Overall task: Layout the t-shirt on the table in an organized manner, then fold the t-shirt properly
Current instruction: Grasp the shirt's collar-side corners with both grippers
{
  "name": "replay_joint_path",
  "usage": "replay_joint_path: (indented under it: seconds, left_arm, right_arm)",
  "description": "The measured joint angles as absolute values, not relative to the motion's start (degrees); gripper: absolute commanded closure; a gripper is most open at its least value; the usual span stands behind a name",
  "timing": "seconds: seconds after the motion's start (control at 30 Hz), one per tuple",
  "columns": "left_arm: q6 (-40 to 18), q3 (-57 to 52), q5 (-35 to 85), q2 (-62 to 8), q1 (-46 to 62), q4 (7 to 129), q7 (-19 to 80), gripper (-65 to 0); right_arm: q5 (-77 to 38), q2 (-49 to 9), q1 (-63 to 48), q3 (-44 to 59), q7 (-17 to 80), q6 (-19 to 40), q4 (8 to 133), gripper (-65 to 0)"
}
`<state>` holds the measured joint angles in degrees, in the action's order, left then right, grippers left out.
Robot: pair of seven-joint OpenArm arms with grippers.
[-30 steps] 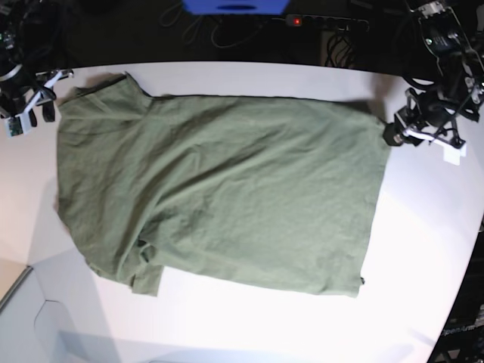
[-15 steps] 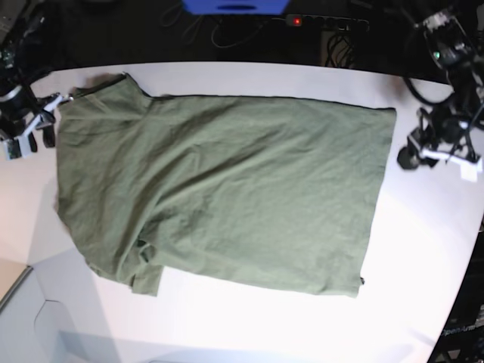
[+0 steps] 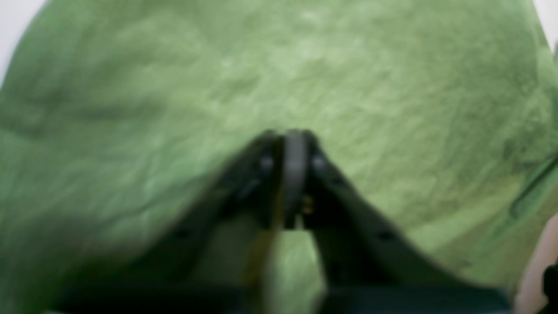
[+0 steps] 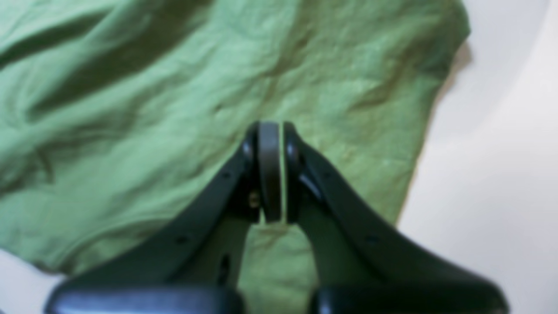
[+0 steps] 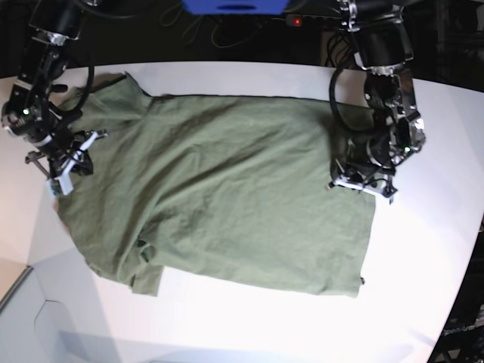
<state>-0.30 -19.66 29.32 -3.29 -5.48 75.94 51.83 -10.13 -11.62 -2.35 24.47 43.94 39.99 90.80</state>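
A: The olive-green, wrinkly cotton t-shirt (image 5: pixel 227 189) lies spread on the large white smooth table (image 5: pixel 423 249), one sleeve folded at the near edge.

B: And the left gripper (image 3: pixel 294 174)?

A: Its jaws are pressed together with nothing between them, above the cloth near the hem side.

B: The right gripper (image 4: pixel 270 170)?

A: Also closed and empty, over the shirt close to its edge, the bare table beside.

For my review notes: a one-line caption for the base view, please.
Both arms over the olive t-shirt spread on the white table, left tool and right tool shut above opposite ends.
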Motion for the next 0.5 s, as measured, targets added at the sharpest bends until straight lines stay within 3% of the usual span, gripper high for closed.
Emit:
replay_joint_path:
  seconds: [0.27, 0.5]
  left_arm:
    - [-2.26, -14.90, 32.93, -6.72, -5.26, 70.50, 43.13, 0.0]
    - [-2.42, -15.07, 32.69, -10.85, 7.14, 82.63, 43.55, 0.0]
  right_arm:
    - [-0.19, -10.15, 0.08, 22.65, 43.68, 40.01, 83.99, 0.0]
    - [-1.52, -10.87, -4.75, 22.70, 40.29, 39.81, 84.88, 0.0]
